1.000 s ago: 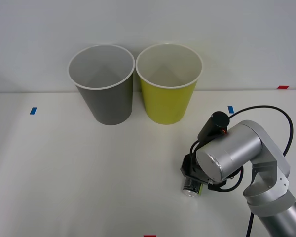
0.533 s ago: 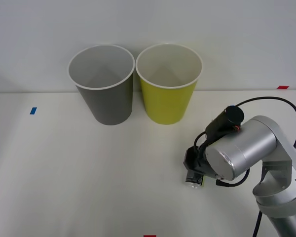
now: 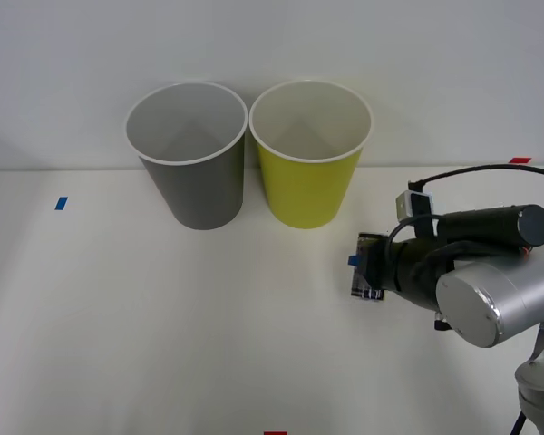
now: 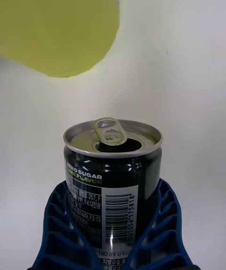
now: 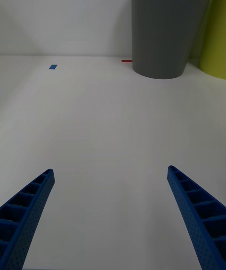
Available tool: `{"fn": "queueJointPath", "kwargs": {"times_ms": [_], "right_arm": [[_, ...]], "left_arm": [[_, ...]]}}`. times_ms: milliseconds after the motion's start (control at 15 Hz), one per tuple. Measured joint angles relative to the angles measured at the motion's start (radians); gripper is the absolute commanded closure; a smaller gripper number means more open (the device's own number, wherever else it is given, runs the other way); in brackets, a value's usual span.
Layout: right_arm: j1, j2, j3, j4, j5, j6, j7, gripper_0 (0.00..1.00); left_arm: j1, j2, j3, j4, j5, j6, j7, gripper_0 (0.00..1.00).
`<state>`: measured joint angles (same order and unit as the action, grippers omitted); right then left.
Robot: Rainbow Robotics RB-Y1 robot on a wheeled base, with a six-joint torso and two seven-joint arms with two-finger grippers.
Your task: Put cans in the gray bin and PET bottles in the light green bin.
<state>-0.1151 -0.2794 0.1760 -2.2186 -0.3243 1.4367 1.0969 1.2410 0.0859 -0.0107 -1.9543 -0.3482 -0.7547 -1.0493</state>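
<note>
From my station the biggest thing is the white table [image 3: 118,317], with the two bins standing side by side at its far edge, around twelve o'clock from the robot: the gray bin [image 3: 195,181] toward eleven and the light green bin [image 3: 308,186] just beside it toward one, their rims almost touching. My right arm reaches in from about three o'clock, and the right gripper [image 3: 370,269] is clenched on the can [image 4: 112,175], lifted clear of the table; in the wrist view the blue ribbed fingers [image 4: 61,225] hug the can's lower half from both sides, the opened top and pull tab facing away from the wrist and toward the green bin's wall. The left gripper [image 5: 110,218] hangs released and idle, its fingers spread wide over bare table at the near left. My worry is the route: the can sits closer to the light green bin than to its proper gray one, so letting go early, or misjudging the crossing, would drop it in the wrong bin. Carrying it low could knock a rim and tip a bin. The grip is low on the can, so a quick swing might tilt it loose.
</note>
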Motion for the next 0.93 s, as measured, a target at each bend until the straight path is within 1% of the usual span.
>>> {"fn": "queueJointPath", "kwargs": {"times_ms": [200, 400, 600, 933], "right_arm": [[0.061, 0.011, -0.046, -0.037, -0.034, -0.12, 0.105, 1.0], [0.11, 0.021, -0.101, -0.043, -0.139, -0.263, 0.223, 1.0], [0.148, 0.027, -0.13, -0.044, -0.208, -0.42, 0.342, 1.0], [0.202, 0.018, -0.155, -0.072, -0.376, -0.589, 0.386, 1.0]], "left_arm": [[0.0, 0.0, 0.0, 0.0, 0.0, 0.0, 0.0, 0.18], [0.0, 0.0, 0.0, 0.0, 0.0, 0.0, 0.0, 0.18], [0.0, 0.0, 0.0, 0.0, 0.0, 0.0, 0.0, 0.18], [0.0, 0.0, 0.0, 0.0, 0.0, 0.0, 0.0, 0.18]]}}
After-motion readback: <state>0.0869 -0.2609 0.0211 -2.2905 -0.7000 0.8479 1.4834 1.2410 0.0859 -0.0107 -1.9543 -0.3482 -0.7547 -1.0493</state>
